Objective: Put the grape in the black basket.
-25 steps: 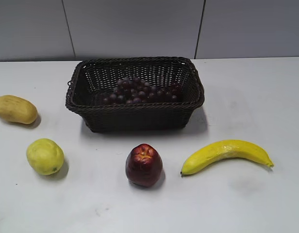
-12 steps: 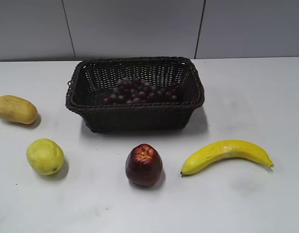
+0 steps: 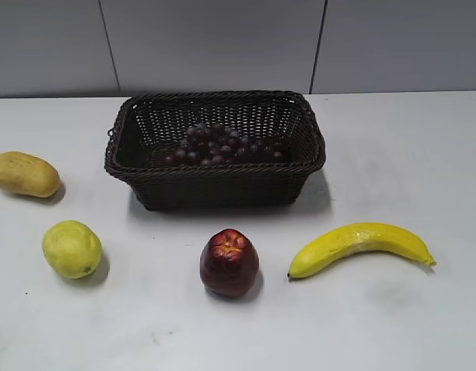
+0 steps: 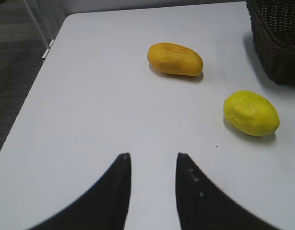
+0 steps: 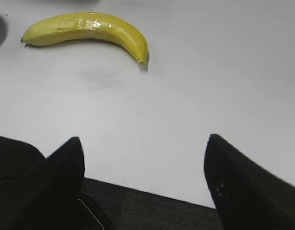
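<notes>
The black basket point(image 3: 215, 182) sits toward the back of the white table point(image 3: 392, 154), and everything else is easiest placed from it. The grape point(image 3: 222, 145) lies inside it, on the floor of the basket, the dark bunch spread from the middle toward the right wall, below the braided rim. Nothing touches the bunch.

In front of the basket, close to its near wall and well apart from it, stands a dark red apple point(image 3: 229, 262). To the front right of the basket lies a yellow banana point(image 3: 360, 245), curved, its stem end pointing away from the apple. To the basket's left lies a yellowish-orange oblong fruit point(image 3: 24, 174), and to the front left a yellow-green round fruit point(image 3: 71, 249); neither touches the basket.

No arm shows in the exterior view. From the left wrist, the left gripper point(image 4: 152, 165) hangs over bare table left of the basket, whose corner shows at the top right edge; its jaws stand a little apart with nothing between them. The right gripper point(image 5: 145, 153) is near the table's front edge, on the banana's side of the basket, jaws spread wide and holding nothing
</notes>
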You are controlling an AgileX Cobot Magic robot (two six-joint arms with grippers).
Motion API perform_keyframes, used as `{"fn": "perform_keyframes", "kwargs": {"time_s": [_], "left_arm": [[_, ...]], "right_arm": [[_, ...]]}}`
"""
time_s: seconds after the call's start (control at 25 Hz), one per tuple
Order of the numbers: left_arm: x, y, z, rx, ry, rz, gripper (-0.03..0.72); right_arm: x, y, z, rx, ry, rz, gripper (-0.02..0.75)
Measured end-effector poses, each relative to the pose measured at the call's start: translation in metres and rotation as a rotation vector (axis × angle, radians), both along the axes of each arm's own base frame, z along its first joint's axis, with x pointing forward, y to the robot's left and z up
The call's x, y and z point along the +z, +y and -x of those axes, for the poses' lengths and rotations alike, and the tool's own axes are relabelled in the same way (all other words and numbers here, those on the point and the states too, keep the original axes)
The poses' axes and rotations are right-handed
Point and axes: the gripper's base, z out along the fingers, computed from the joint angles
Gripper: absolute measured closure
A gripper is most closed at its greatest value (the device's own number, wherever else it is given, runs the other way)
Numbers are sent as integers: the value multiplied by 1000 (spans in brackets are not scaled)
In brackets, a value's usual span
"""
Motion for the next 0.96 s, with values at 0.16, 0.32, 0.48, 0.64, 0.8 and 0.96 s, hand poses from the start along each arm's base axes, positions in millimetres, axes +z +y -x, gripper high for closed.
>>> {"fn": "perform_keyframes", "kwargs": {"time_s": [0.16, 0.32, 0.48, 0.64, 0.8, 0.96], "left_arm": [[0, 0, 0, 0, 0, 0, 452], [0, 0, 0, 0, 0, 0, 452], [0, 0, 0, 0, 0, 0, 452], [0, 0, 0, 0, 0, 0, 452], [0, 0, 0, 0, 0, 0, 452], [0, 0, 0, 0, 0, 0, 452]], "right_arm": [[3, -6, 13, -74, -88, -20, 146], [6, -10, 31, -156, -208, -39, 146], [6, -11, 46, -190, -298, -50, 146], [6, -11, 47, -200, -307, -56, 146], [6, -11, 47, -201, -307, -55, 146], [6, -11, 47, -201, -307, -56, 146]]}}
